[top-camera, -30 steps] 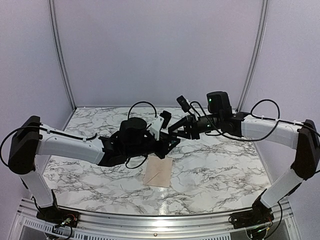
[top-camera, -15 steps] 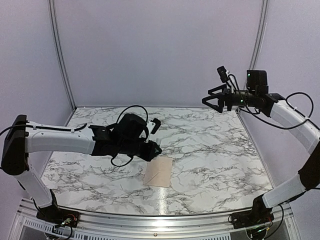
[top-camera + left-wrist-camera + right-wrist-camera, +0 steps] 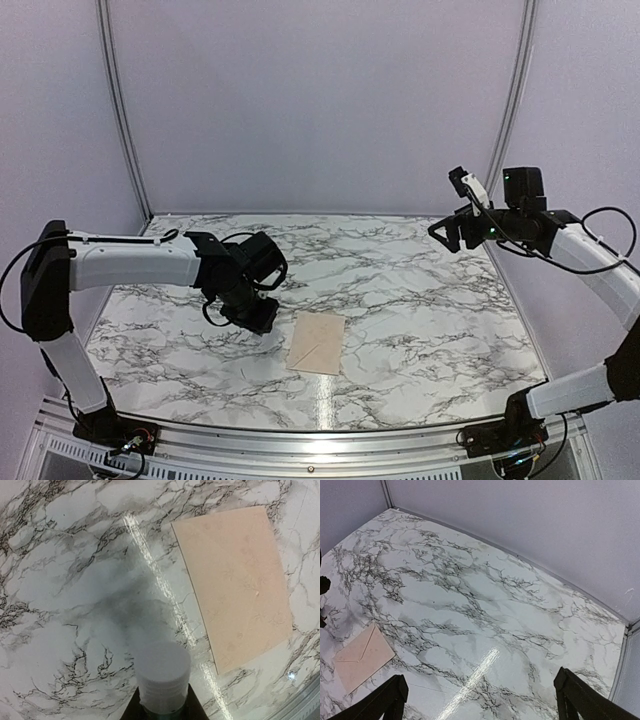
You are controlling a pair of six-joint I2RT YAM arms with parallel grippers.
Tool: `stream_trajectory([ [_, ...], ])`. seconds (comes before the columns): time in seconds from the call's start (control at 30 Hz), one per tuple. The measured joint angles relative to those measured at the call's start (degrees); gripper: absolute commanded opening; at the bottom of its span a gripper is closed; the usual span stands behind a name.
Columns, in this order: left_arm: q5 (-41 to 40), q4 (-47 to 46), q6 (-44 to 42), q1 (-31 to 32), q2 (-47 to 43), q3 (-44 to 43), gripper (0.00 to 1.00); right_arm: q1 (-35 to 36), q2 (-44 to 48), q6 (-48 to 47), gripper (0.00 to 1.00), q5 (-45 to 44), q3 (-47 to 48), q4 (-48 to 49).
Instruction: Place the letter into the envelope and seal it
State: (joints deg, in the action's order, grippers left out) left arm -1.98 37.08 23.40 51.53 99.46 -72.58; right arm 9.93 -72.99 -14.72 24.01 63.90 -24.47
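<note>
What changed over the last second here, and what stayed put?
The right gripper opened and swung away from the centre, up to the right. The left gripper, shut on a white cylinder, pulled back left and dropped toward the table beside the envelope. The envelope has not moved.

No writing, label, brand, number or sign can be read anywhere; the envelope, near the table's front edge, carries nothing legible.
</note>
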Motion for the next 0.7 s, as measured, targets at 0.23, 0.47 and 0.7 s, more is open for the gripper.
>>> stream_trajectory([
  [0.23,0.7,2.6,-0.6,0.0,5.3,0.0,0.10,0.0,3.4,-1.0,0.99,-1.4,-1.3,0.0],
  [0.47,1.1,3.5,-1.7,0.0,8.3,-0.5,0.19,0.0,3.1,-1.0,0.98,1.1,-3.7,-1.1],
  [0.7,1.5,3.5,-2.3,0.0,8.6,-0.8,0.35,0.0,2.7,-1.0,0.99,3.1,-3.7,-1.1],
])
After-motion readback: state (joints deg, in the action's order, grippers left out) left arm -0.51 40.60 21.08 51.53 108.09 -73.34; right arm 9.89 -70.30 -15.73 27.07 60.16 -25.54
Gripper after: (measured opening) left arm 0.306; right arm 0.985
